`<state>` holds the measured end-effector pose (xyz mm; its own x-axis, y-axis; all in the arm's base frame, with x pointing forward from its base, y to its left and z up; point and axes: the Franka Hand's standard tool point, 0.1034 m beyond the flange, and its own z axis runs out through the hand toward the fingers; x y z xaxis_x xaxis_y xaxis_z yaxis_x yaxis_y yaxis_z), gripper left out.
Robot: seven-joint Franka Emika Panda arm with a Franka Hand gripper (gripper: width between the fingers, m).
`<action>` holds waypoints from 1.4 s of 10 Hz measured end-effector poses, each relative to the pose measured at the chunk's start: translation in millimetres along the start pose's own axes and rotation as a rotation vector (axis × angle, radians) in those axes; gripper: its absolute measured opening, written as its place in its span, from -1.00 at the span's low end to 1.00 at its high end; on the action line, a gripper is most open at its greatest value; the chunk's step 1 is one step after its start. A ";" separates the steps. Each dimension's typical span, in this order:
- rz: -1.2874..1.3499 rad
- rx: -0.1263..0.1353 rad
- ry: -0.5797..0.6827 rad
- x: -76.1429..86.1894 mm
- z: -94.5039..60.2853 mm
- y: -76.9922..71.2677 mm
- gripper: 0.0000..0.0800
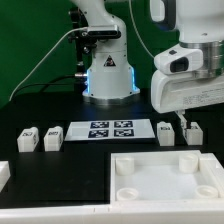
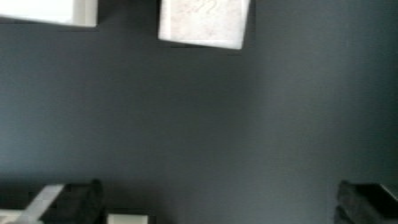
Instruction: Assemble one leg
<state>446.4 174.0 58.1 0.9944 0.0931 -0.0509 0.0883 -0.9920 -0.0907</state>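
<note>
White tray (image 1: 160,157) lies in front; behind it the jaws hang wide apart by a leg (image 1: 192,131).

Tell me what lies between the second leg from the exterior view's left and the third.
The marker board lies between the second leg and the third leg; the exterior view shows it.

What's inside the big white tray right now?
Only its own round sockets show inside the tray; no loose part. Its near end is within the exterior view, so that strip is seen.
</note>
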 end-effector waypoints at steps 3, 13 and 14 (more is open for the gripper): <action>0.049 -0.004 -0.183 -3.1 2.7 2.9 0.62; 0.088 -0.034 -0.839 -26.2 15.6 -4.8 0.62; 0.087 -0.035 -0.837 -27.6 17.6 -5.4 0.62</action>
<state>417.5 178.3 42.5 0.6267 0.0354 -0.7784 0.0285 -0.9993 -0.0225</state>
